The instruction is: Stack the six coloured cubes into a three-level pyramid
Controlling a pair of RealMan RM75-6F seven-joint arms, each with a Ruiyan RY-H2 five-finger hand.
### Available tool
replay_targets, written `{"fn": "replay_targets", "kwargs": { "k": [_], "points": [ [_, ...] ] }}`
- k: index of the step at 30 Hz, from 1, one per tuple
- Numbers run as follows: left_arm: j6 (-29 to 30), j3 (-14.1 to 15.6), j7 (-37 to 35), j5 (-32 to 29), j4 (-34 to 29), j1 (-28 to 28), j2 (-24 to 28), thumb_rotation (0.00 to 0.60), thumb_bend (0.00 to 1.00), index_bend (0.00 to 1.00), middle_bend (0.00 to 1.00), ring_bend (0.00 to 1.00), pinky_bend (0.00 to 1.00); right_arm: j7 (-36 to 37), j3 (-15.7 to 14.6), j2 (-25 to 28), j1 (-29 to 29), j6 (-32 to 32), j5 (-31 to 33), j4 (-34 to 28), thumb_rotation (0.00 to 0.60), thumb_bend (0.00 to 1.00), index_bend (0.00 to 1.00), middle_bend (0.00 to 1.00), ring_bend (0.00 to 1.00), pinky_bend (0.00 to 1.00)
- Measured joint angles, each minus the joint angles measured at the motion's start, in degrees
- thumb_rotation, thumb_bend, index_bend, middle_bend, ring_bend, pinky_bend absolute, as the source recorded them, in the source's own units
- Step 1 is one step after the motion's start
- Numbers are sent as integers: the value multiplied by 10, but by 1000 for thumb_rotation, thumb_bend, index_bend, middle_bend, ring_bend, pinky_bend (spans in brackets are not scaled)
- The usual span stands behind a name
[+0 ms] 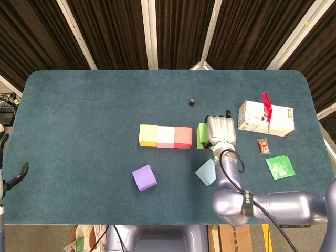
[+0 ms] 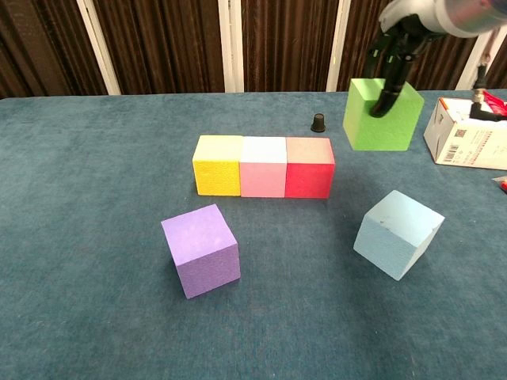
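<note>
A yellow cube (image 1: 148,135), a pink cube (image 1: 166,137) and a red cube (image 1: 183,137) stand touching in a row mid-table. My right hand (image 1: 220,129) holds a green cube (image 2: 381,115) in the air, just right of the red cube (image 2: 310,167) and above its level. A purple cube (image 2: 201,249) and a light blue cube (image 2: 397,233) lie loose nearer the front. At the left edge of the head view my left hand (image 1: 6,178) shows only in part, with fingers apart and nothing in it.
A small black cap (image 1: 192,101) stands behind the row. At the right lie a white box with a red feather (image 1: 266,118), a small red packet (image 1: 263,145) and a green packet (image 1: 280,167).
</note>
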Motion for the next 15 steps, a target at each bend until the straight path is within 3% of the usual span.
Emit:
{"fn": "replay_targets", "kwargs": {
  "k": [6, 15],
  "points": [
    [-6, -2, 5, -5, 2, -1, 2, 600, 362, 107, 79, 0, 0, -37, 47, -40, 38, 56, 63, 41, 600, 334, 459, 457, 262, 0],
    [-9, -5, -3, -14, -3, 0, 9, 600, 362, 107, 76, 0, 0, -33, 77, -114, 53, 83, 40, 93, 600, 334, 459, 457, 262, 0]
  ]
}}
